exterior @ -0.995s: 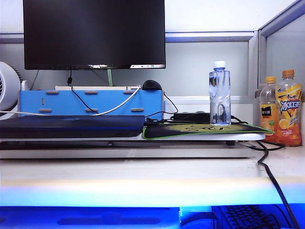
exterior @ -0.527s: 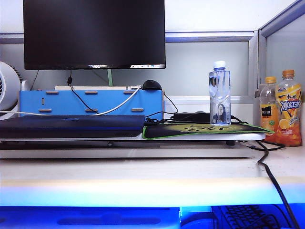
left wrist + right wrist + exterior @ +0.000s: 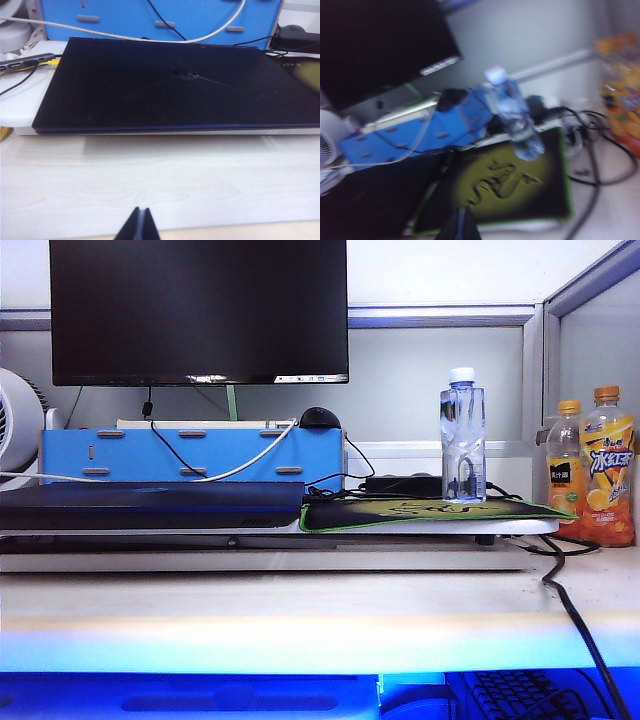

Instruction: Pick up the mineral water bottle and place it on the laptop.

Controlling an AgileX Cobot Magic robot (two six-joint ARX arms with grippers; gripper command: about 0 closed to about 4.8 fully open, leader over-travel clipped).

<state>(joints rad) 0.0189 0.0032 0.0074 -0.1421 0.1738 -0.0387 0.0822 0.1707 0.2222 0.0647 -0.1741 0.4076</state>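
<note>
The mineral water bottle (image 3: 462,436), clear with a white cap, stands upright at the back of the green-edged mouse pad (image 3: 430,512); the blurred right wrist view also shows the bottle (image 3: 515,115) on that pad (image 3: 495,190). The laptop (image 3: 150,506) lies closed and flat to the left of the pad, and fills the left wrist view as a dark slab (image 3: 175,85). My left gripper (image 3: 139,214) is shut, empty, over bare desk in front of the laptop. My right gripper (image 3: 461,213) is shut, empty, short of the pad's near edge. Neither gripper shows in the exterior view.
A black monitor (image 3: 198,310) stands over a blue box (image 3: 190,455) behind the laptop. Two orange-drink bottles (image 3: 592,480) stand at the right by the partition. Black cables (image 3: 570,610) trail over the desk's right side. A white fan (image 3: 15,425) sits far left.
The exterior view has shifted very slightly; the bottle and laptop have not moved. The right wrist view is motion-blurred and tilted.
</note>
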